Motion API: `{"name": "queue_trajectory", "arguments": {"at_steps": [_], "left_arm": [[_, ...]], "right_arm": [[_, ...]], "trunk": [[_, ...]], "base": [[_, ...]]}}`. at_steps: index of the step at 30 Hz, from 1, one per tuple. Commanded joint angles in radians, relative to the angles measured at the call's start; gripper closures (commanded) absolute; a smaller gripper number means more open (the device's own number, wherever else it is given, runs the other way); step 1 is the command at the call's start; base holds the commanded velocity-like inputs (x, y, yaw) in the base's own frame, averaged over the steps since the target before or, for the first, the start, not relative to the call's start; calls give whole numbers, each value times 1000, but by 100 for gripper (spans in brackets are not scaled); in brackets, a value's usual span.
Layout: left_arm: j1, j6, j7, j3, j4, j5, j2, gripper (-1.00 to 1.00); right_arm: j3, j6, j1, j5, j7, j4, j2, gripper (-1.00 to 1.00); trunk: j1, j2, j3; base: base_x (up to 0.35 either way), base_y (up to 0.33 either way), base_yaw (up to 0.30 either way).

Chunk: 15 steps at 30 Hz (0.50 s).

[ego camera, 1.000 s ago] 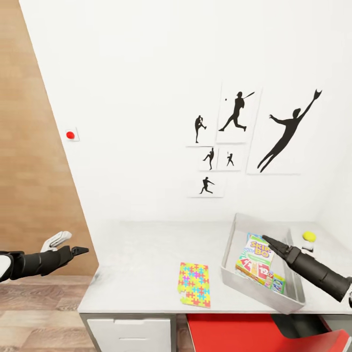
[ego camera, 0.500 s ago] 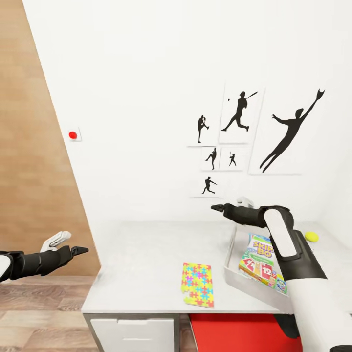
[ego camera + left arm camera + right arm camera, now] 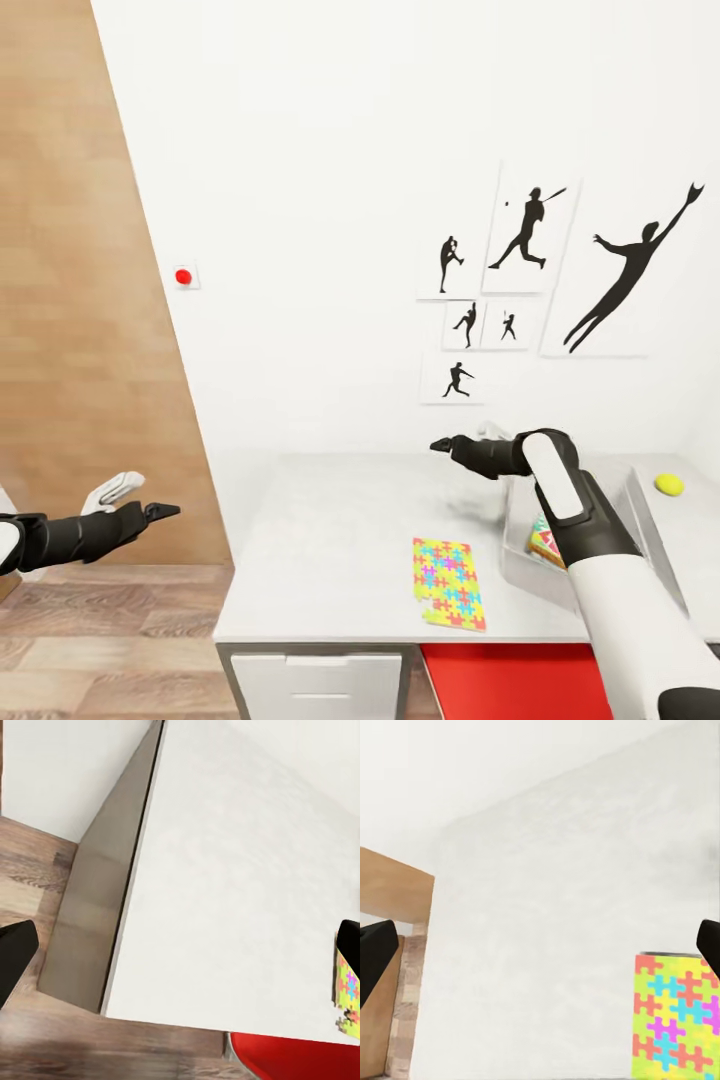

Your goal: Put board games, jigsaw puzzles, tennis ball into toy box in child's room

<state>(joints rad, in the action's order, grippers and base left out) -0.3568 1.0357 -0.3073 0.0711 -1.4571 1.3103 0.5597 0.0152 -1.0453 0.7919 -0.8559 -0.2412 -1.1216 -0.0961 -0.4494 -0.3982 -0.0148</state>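
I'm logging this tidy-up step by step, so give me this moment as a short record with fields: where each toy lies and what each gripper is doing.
jigsaw puzzle: flat on the table, near its front edge, outside the toy box
toy box: on the table, partly hidden by the right arm
board game: a corner shows inside the toy box
tennis ball: on the table, beyond the toy box
right gripper: above the table, empty, open
left gripper: off the table's left end, over the floor, empty, open
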Motion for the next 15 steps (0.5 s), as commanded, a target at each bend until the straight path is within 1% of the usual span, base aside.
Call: {"name": "queue_trajectory", "arguments": {"at_steps": [1,3,9,15], "left_arm": [[-1,3,-9,3,0,10,0,-100],[-1,3,-9,12,0,10,0,-100],[-1,3,-9,20,0,10,-1,-100],[-1,3,-9,21,0,10,0,-100]], "right_arm": [[2,-2,2,-11,-20,22,-1,-100],[2,-2,3,-10,-34,59,-5,-100],[2,-2,8,-9,-43,94,-13,-100],[-2,-2,7,-4,-45,124,-19,-100]], "trunk": [[-1,-2,-2],[-1,-2,-2],[-1,-2,-2],[-1,-2,-2]], "base": [[15,275,0],[8,273,0],[2,247,0],[0,59,0]]}}
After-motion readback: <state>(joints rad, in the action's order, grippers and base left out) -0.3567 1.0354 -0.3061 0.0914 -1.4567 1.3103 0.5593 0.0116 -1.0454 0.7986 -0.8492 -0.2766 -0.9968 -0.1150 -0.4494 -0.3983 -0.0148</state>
